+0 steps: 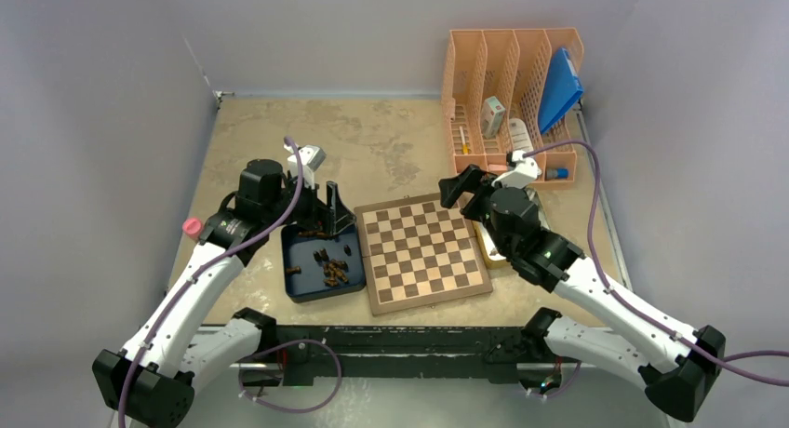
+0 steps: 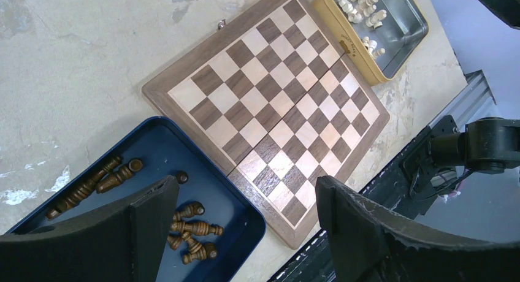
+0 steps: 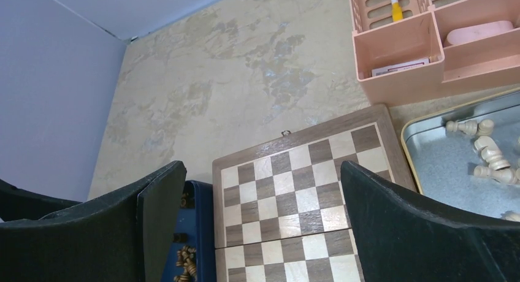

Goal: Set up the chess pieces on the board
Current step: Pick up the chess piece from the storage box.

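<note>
My left claw [image 2: 236,233] hangs wide open, dark pieces [image 2: 193,227] in the blue tray [image 2: 37,224] right under it. Right claw [image 3: 260,227] is wide too, board [image 3: 294,184] below it, pale pieces [image 3: 487,153] off to its right.

Grey walls [image 1: 93,74]; mottled beige table [image 1: 372,140] (worn).

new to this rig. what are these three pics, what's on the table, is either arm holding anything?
Two robot arms are bolted at the table's near edge. One picture looks down from above and behind them; the other two come from cameras on each wrist. In the middle lies the board, with no pieces on it. Dark chess pieces lie in a blue tray to its left, pale ones in a yellow tray to its right. A pink organizer stands behind. The left gripper and the right gripper are both open, holding nothing.
</note>
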Action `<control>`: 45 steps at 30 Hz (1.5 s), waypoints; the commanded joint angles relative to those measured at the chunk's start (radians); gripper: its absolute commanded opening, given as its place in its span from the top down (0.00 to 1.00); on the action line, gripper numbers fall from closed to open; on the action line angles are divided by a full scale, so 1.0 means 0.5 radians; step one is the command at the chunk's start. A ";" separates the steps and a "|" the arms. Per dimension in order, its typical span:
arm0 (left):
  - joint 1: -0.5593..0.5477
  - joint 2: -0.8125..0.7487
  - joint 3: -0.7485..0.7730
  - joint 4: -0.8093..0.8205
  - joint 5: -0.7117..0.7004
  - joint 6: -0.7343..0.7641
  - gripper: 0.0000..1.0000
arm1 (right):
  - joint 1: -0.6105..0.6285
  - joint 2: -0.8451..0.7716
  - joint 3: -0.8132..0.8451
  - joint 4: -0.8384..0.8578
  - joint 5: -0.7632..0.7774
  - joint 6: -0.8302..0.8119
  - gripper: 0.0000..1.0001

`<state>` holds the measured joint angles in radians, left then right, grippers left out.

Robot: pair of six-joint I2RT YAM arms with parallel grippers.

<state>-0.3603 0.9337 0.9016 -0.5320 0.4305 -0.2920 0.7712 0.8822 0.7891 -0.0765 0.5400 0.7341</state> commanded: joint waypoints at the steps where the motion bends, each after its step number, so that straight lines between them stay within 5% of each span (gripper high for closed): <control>1: 0.012 -0.032 0.017 0.069 -0.008 0.041 0.17 | -0.007 -0.031 -0.006 0.075 0.074 0.025 0.01; 17: 0.012 -0.053 0.015 0.064 0.003 0.038 0.17 | -0.009 0.237 0.165 -0.288 0.410 0.229 0.05; 20: 0.012 -0.056 0.014 0.061 -0.002 0.038 0.17 | -0.024 0.331 0.205 -0.385 0.507 0.302 0.17; 25: 0.012 -0.060 0.013 0.060 -0.008 0.035 0.17 | -0.140 0.452 0.205 -0.377 0.488 0.306 0.56; 29: 0.012 -0.070 0.011 0.055 -0.013 0.032 0.17 | -0.388 0.502 0.133 -0.264 0.323 0.245 0.69; 39: 0.012 -0.079 0.007 0.055 -0.017 0.029 0.17 | -0.763 0.646 0.122 -0.253 0.497 0.244 0.64; 45: 0.012 -0.078 0.008 0.043 -0.059 0.026 0.17 | -0.962 0.665 0.028 -0.142 0.249 0.107 0.60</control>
<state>-0.3603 0.9119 0.9016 -0.5335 0.4137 -0.2924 0.3374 1.2198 0.8326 -0.2035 0.7059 0.8379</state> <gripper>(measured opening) 0.825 0.395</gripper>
